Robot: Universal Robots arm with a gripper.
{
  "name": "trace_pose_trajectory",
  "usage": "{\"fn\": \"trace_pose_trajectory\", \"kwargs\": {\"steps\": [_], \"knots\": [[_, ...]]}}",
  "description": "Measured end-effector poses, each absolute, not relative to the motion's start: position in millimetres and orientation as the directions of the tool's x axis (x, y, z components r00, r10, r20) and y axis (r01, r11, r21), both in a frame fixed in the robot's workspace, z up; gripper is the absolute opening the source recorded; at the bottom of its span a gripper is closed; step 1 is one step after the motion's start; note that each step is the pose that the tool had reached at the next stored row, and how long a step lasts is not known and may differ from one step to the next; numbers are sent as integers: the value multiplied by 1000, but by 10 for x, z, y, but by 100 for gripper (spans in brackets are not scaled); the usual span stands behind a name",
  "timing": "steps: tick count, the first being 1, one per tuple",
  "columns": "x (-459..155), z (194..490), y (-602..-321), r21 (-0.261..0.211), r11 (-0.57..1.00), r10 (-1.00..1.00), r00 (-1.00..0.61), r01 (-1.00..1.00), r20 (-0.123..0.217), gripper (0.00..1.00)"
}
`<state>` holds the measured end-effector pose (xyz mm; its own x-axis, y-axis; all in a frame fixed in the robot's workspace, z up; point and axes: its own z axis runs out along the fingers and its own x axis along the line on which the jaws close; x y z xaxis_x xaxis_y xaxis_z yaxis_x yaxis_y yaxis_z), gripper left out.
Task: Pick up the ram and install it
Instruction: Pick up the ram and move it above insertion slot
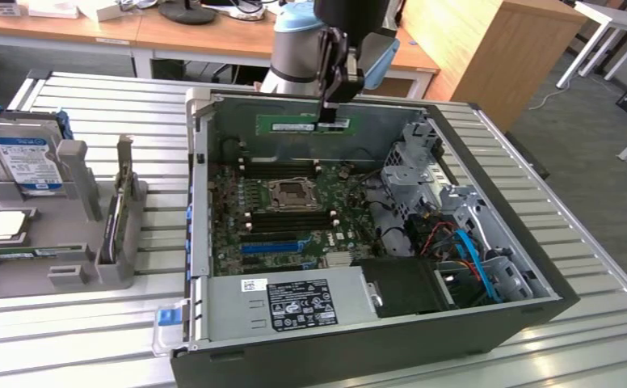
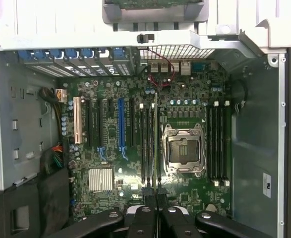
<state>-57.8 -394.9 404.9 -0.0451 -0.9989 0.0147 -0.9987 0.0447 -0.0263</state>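
A slatted metal bench (image 1: 583, 323) carries an open computer case (image 1: 346, 356) and a grey parts fixture (image 1: 87, 271), with wooden desks (image 1: 206, 36) behind. The end effector (image 1: 333, 121) is clamped on the ram (image 1: 292, 125) near one end. The stick hangs level above the motherboard (image 1: 292, 234), well out from the case's far wall.

Green ram (image 1: 303, 125) aloft
Thin stick, level and on edge, pinched near one end by the jaws, above the motherboard (image 1: 281, 212).
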Motion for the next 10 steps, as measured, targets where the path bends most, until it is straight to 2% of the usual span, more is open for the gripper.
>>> {"fn": "trace_pose_trajectory", "kwargs": {"steps": [10], "knots": [[-578, 3927, -3949, -27, 47, -999, -48, -999, 15, 12]]}}
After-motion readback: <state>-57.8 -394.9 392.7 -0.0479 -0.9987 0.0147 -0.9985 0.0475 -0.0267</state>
